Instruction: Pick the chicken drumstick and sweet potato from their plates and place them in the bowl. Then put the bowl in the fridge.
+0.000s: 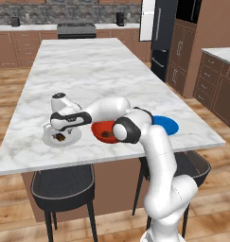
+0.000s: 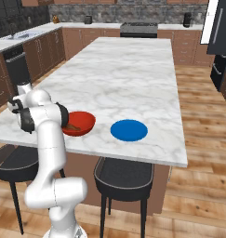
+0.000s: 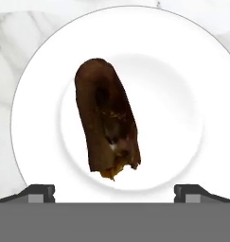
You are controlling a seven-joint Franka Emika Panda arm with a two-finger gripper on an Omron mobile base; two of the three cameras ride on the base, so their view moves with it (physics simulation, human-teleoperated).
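Marble island counter [image 1: 102, 71] carries everything along its near edge. Blue plate [image 2: 129, 130] sits toward the near right corner, bare. Red bowl [image 2: 79, 123] is left of it, a brown item inside. White plate [image 3: 192, 85] is further left, holding the brown food piece [image 3: 107, 123]. Gripper [image 3: 114, 191] is above that plate, fingers spread wide, holding nothing.

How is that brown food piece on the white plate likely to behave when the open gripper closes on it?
The brown food piece is long and rounded, so it may roll sideways on the flat white plate. Its ragged, tapered lower end looks soft and could crumble. The open gripper straddles its width, which probably suits a stable pinch.
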